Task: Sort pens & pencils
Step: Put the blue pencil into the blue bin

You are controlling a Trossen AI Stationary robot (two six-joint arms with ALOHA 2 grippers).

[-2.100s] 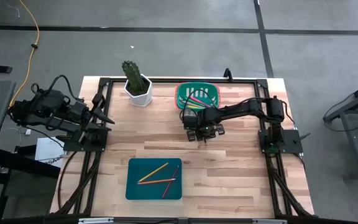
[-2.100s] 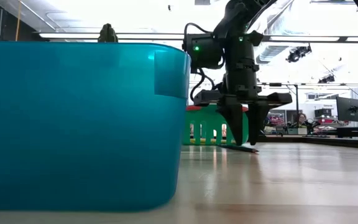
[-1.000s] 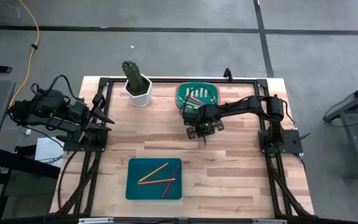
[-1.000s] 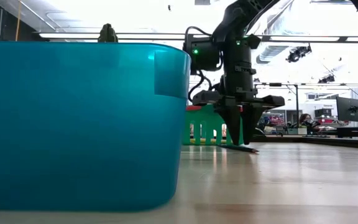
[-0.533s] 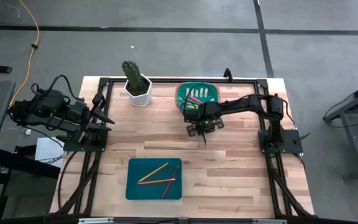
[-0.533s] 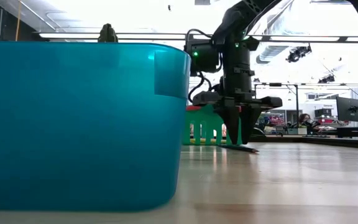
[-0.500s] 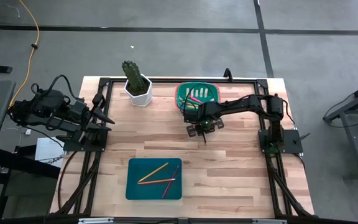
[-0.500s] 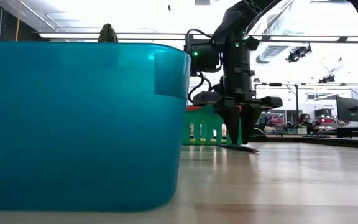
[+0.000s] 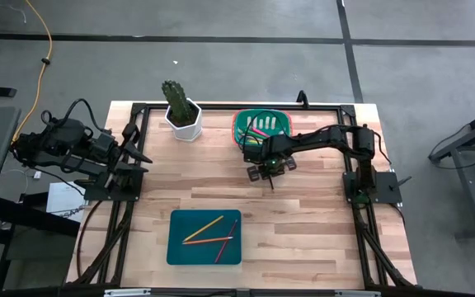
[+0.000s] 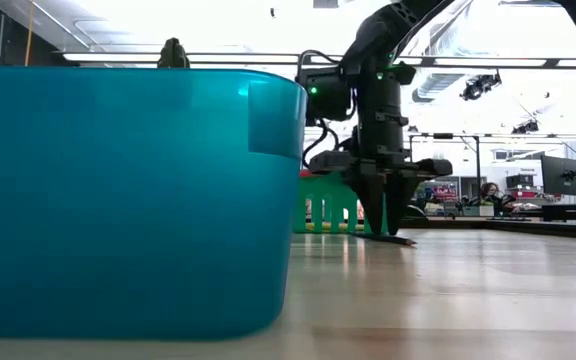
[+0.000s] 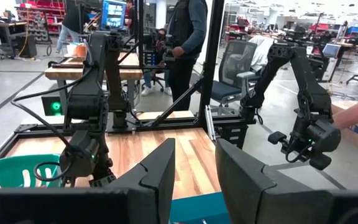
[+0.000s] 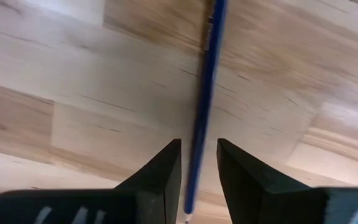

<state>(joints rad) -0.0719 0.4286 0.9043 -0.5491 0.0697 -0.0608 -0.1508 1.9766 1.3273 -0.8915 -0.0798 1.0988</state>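
The light wooden tabletop (image 9: 303, 231) is bare along its right side, and a blue pencil lies on it between the shallow teal rectangular plastic tray (image 9: 204, 238) at the front and the green slotted plastic basket (image 9: 262, 125) at the rear. The right gripper (image 9: 272, 176) stands in that middle band, near the basket. The potted green cactus in its white pot (image 9: 181, 111) blocks the rear left. The left gripper (image 9: 138, 154) occupies the left edge.

Three pencils (image 9: 209, 235) in blue tray (image 9: 176, 252)
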